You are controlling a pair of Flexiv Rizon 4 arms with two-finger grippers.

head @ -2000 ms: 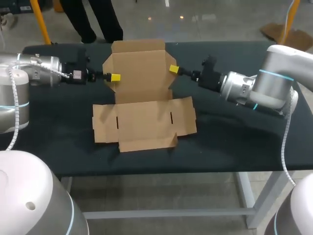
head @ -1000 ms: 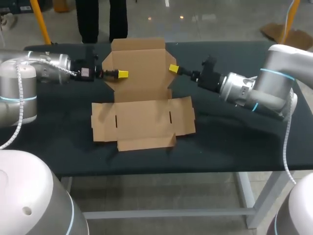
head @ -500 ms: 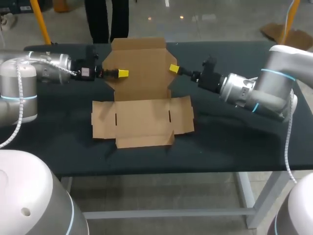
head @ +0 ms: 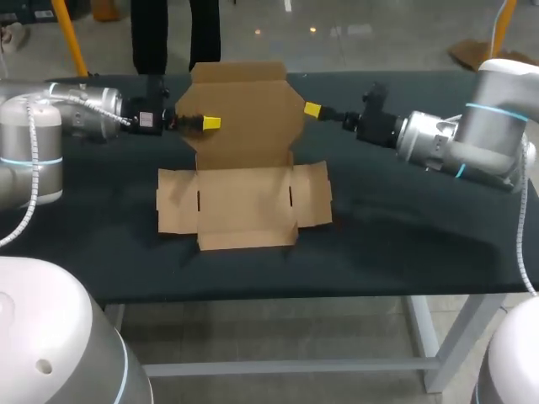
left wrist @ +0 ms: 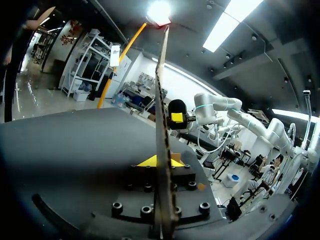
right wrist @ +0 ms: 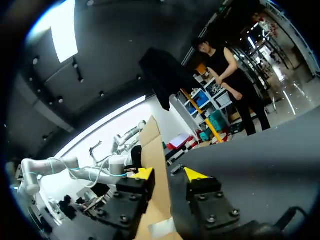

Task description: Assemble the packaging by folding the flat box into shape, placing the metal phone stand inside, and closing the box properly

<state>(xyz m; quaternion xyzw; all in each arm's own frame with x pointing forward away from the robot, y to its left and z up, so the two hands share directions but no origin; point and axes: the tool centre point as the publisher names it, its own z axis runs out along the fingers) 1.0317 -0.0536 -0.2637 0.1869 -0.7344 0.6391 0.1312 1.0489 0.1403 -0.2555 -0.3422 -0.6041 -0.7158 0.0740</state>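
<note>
Our left gripper (head: 210, 124) comes in from the left and is closed on the cardboard box (head: 244, 198), clamped on the left edge of its raised rear panel (head: 244, 109). In the left wrist view the cardboard runs edge-on straight between our two yellow fingertips (left wrist: 146, 162), which press it from both sides. Our right gripper (head: 312, 109) sits at the opposite edge of that panel with its fingers apart. In the right wrist view the panel stands between them, against one finger (right wrist: 143, 173) and with a clear gap to the other, so this gripper has hold of nothing.

The panel itself is what stands between our two grippers. From the left wrist view the right gripper's yellow tip shows ahead of our left fingers, just past the cardboard's edge. The rest of the box lies unfolded below both grippers and nearer to our base, flat on the table (head: 404, 236). Its base sheet is in the middle, a side flap (head: 175, 202) is spread out under the left gripper's side and another under the right gripper's side. A narrow front flap lies at the near edge, and a short slot (head: 290, 197) is cut at either end of the base.

The table is covered in black cloth and rests on a light grey metal frame (head: 419, 330)
</note>
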